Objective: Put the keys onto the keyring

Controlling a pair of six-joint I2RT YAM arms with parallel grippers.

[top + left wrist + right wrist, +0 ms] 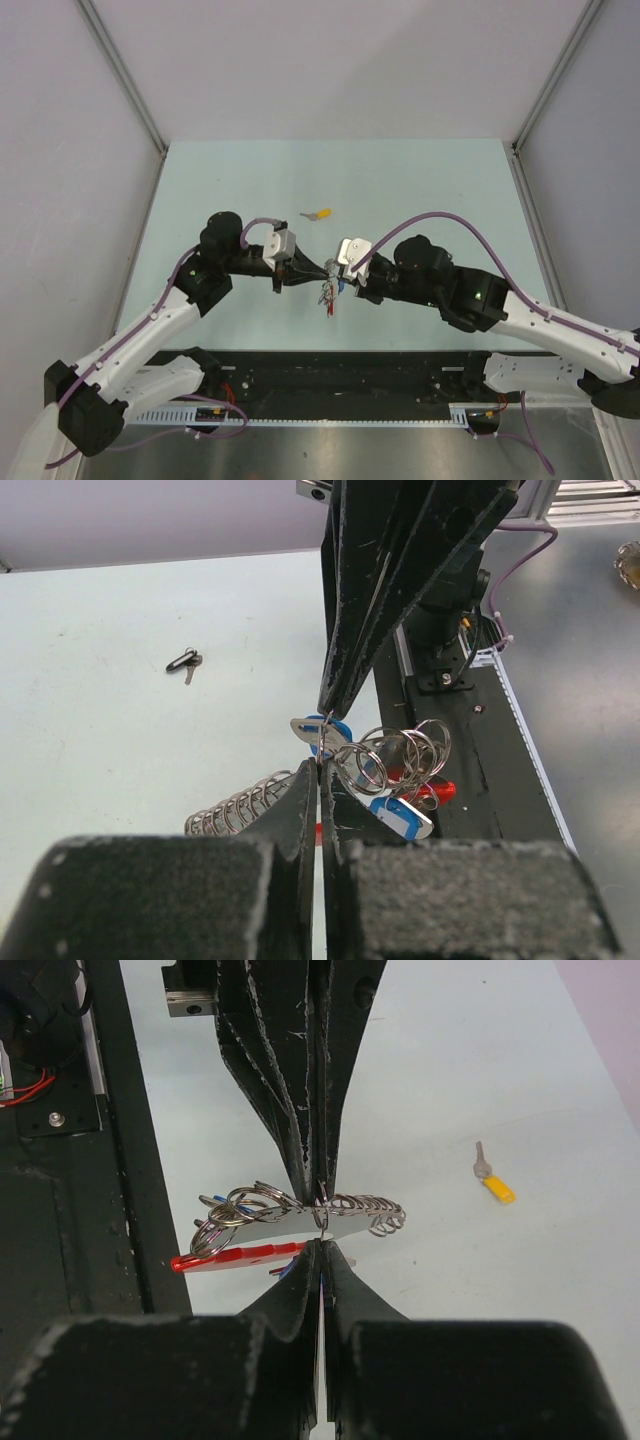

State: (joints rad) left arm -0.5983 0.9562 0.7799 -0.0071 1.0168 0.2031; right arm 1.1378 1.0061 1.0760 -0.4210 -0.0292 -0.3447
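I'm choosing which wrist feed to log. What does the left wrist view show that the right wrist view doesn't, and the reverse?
Only left wrist: a small dark-tagged key lying apart on the table. Only right wrist: the yellow-capped key on the table. Both: the left gripper and right gripper, tip to tip and shut on the silver rings, with the red strap beside them.

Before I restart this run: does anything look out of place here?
The yellow-capped key lies alone on the table, well apart from the bunch of rings and keys held in the middle. Nothing looks spilled or damaged.
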